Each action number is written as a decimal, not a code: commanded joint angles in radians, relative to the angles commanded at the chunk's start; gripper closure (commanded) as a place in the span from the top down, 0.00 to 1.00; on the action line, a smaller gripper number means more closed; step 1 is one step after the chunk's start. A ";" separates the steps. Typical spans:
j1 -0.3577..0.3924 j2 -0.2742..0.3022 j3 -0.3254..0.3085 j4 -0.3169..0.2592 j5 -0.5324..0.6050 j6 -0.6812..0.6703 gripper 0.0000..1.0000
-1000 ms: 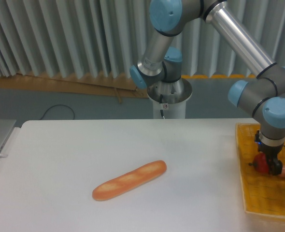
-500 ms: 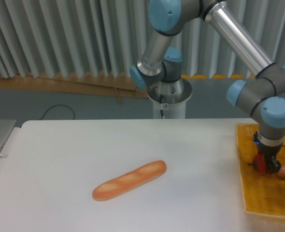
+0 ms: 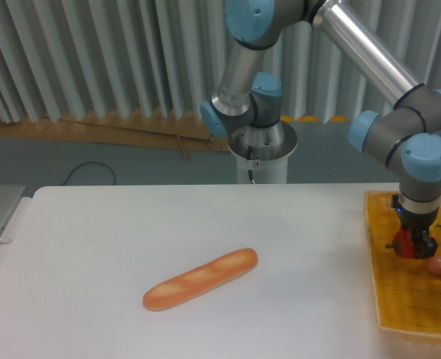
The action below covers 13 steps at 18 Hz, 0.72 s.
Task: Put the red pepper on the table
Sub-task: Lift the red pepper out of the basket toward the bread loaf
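Your arm reaches down at the right, its pincer [image 3: 409, 245] pointing straight down and clamped on the red pepper [image 3: 405, 244] just above the yellow basket [image 3: 389, 299]. The fingers hide much of the pepper; the tabletop [image 3: 93, 247] spreads out to its left.

No writing, label, brand mark, number or sign can be read anywhere from here.
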State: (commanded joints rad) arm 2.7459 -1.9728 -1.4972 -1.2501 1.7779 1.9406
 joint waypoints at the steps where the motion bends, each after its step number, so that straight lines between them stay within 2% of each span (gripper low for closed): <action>1: -0.008 0.005 0.000 -0.011 -0.002 -0.008 0.57; 7: -0.017 0.029 0.002 -0.048 -0.009 -0.023 0.57; 13: -0.061 0.054 0.008 -0.092 -0.052 -0.121 0.57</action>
State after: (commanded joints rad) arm 2.6845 -1.9191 -1.4895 -1.3421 1.7259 1.8195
